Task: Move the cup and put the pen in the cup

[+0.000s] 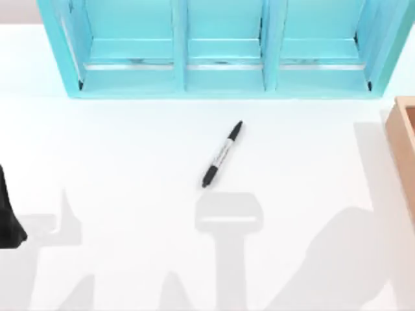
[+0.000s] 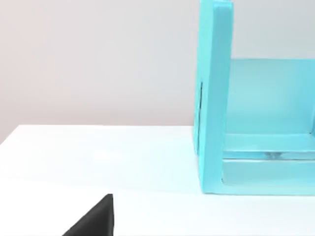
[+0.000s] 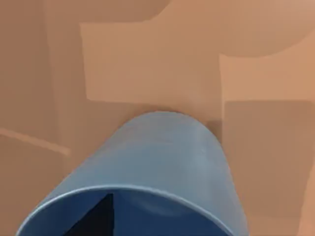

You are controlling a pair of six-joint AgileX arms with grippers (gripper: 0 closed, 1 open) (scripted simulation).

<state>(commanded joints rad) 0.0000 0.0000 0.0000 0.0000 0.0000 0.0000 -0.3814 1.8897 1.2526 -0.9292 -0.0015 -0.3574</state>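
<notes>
The pen, a slim black marker with a pale grey barrel, lies slantwise on the white table near the middle, its cap end toward the shelf. The blue cup is close up in the right wrist view, its open mouth toward the camera and brown wooden surfaces behind it. A black part of my right gripper shows within the cup's mouth. My left gripper sits low over the table at the left edge, far from the pen.
A teal shelf unit with three compartments stands along the back of the table; its side wall is in the left wrist view. A brown wooden box sits at the right edge. White tabletop surrounds the pen.
</notes>
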